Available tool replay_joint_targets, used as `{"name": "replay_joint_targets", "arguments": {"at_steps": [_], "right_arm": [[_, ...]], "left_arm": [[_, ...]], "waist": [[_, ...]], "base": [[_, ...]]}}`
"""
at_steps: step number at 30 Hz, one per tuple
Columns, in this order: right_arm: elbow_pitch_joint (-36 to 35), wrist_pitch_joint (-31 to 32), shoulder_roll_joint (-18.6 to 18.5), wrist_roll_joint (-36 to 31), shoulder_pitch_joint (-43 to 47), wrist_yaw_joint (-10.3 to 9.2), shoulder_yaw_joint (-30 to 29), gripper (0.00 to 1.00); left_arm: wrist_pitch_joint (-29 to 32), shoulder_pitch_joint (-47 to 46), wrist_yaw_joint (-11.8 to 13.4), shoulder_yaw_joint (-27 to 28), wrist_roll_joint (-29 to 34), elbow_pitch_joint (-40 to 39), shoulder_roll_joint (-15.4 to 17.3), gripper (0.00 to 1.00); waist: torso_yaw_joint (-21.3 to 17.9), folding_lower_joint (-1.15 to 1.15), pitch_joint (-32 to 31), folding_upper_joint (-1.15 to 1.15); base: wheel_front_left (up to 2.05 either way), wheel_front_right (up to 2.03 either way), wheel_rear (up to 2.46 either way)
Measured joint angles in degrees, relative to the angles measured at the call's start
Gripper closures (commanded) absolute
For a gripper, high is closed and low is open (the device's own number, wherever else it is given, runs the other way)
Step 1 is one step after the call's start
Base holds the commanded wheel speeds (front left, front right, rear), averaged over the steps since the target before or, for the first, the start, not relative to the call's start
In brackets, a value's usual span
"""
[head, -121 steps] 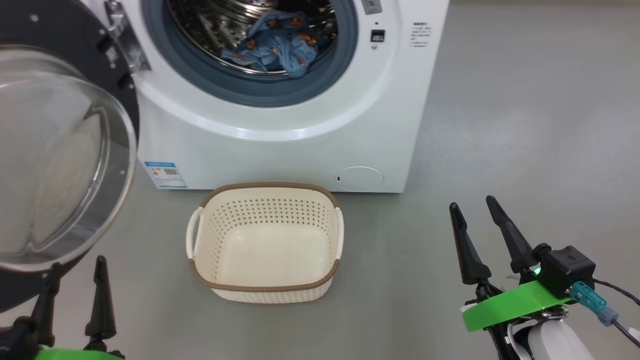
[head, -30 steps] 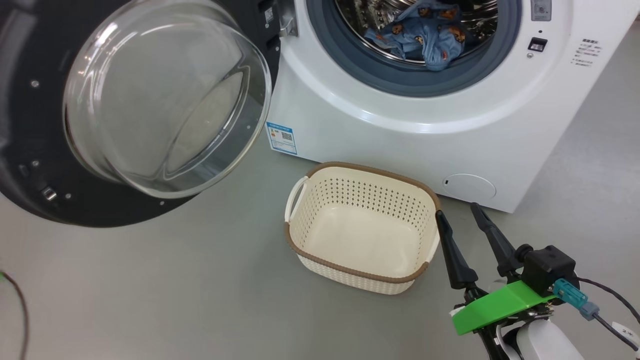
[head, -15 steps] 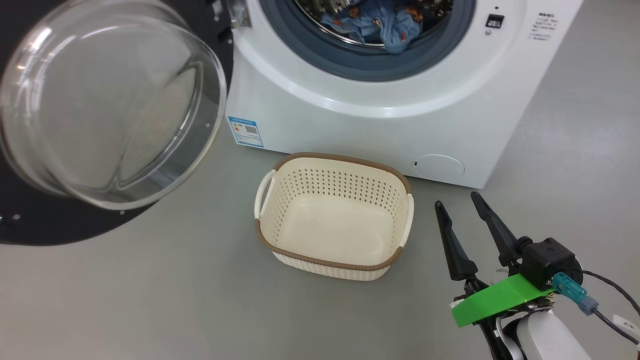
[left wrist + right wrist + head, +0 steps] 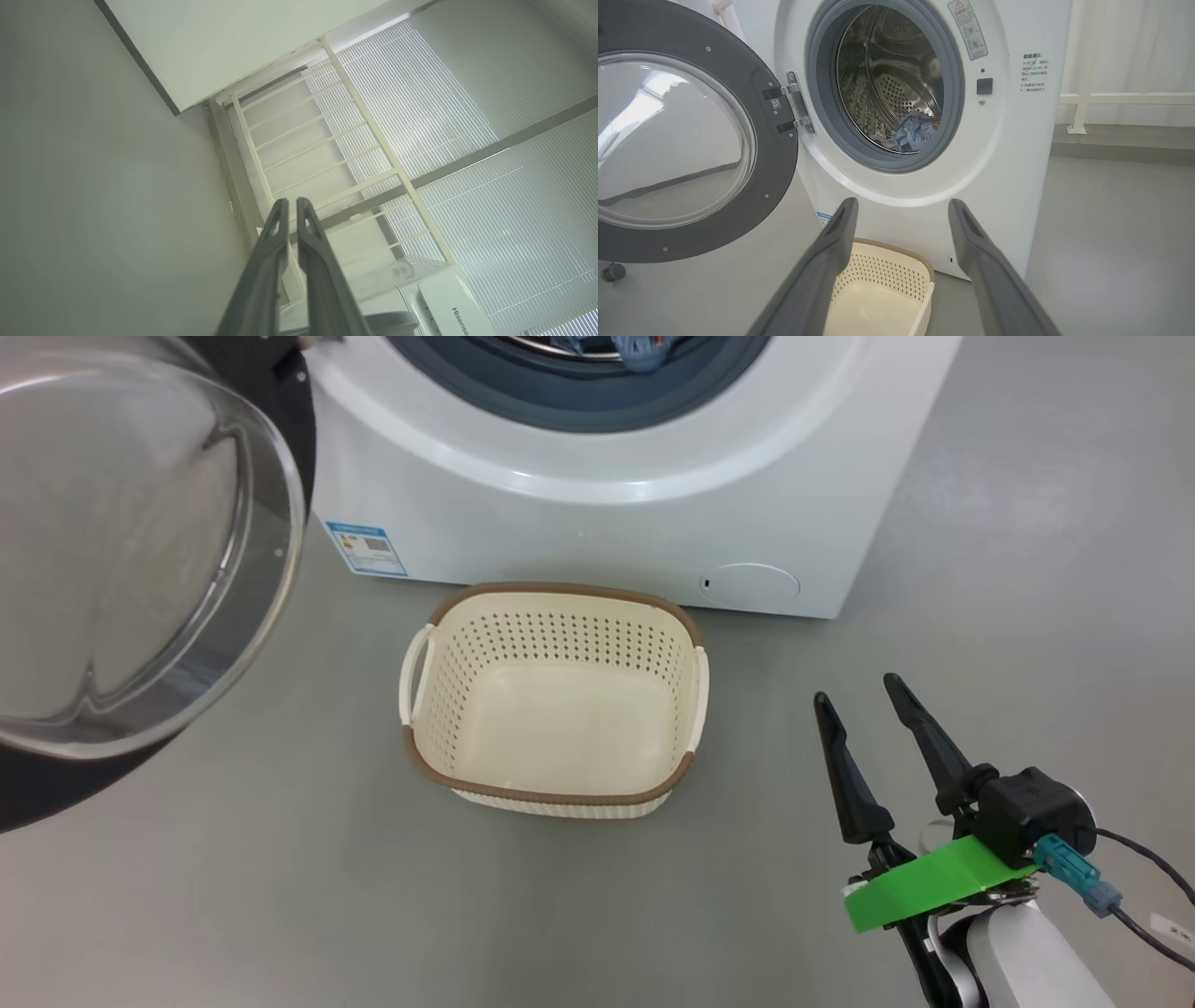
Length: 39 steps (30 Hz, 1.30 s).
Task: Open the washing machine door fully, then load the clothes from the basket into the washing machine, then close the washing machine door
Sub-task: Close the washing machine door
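The floor point(image 4: 280, 915) was smooth and grey. The washing machine point(image 4: 607, 523) stood on it at the far side of the scene. The washing machine door point(image 4: 691, 140) hung open to the left of the drum point(image 4: 887, 70) opening. It was hinged at its right edge, with the glass bowl bulging toward me. The clothes point(image 4: 913, 135) lay low inside the drum, just behind the grey gasket point(image 4: 819, 107); they were light blue fabric with orange-brown prints. The basket point(image 4: 560, 590) sat upright and empty on the floor, just in front of the machine. My right hand point(image 4: 856, 691) hovered at the near right, to the right of the basket and apart from it. Its fingers were spread wide and grasped nothing. My left hand point(image 4: 291, 201) pointed toward window blinds point(image 4: 467, 116), its fingers clenched together with nothing between them.
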Motion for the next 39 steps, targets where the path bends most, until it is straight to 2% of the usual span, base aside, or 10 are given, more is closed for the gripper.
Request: {"name": "replay_joint_targets", "arguments": {"at_steps": [4, 11, 14, 24, 33, 39], "right_arm": [[-0.49, 0.0, 0.04, -0.31, -0.26, 0.0, 0.29, 0.0], [-1.23, 0.0, 0.09, -1.72, -0.64, 0.0, 0.22, 0.0], [-1.81, 0.0, 0.09, -1.69, -0.91, 0.0, 0.22, 0.0], [-2.43, 0.0, 0.09, -1.67, -1.35, 0.0, 0.25, 0.0], [-2.41, 0.0, 0.1, -1.63, -1.35, 0.0, 0.13, 0.0], [-2.27, 0.0, 0.1, -1.22, -1.35, 0.0, 0.0, 0.0]], "left_arm": [[4.24, -0.94, 0.0, 1.05, -2.19, 4.02, 1.23, 1.0], [13.97, -4.19, 0.0, 1.14, -3.55, 10.05, 6.02, 1.0], [15.5, -5.49, 0.0, 0.73, -3.53, 12.14, 7.44, 1.0], [21.31, -7.81, 0.0, -1.78, -2.82, 16.45, 7.88, 1.0], [28.61, -7.25, 0.0, -3.55, -2.27, 14.13, 8.51, 1.0], [33.6, -1.54, 0.0, -5.01, -1.87, 5.34, 8.42, 1.0]], "waist": [[-1.13, 0.0, 1.38, 0.0], [-2.92, 0.0, 4.52, 0.0], [-3.49, 0.0, 5.59, 0.0], [-4.28, 0.0, 7.31, 0.0], [-3.87, 0.0, 7.12, 0.0], [-3.41, -0.01, 6.38, 0.0]], "base": [[0.0, 0.0, 0.0], [0.0, 0.0, 0.0], [0.0, 0.0, 0.0], [0.0, 0.0, 0.0], [0.0, 0.0, 0.0], [0.0, 0.0, 0.0]]}}
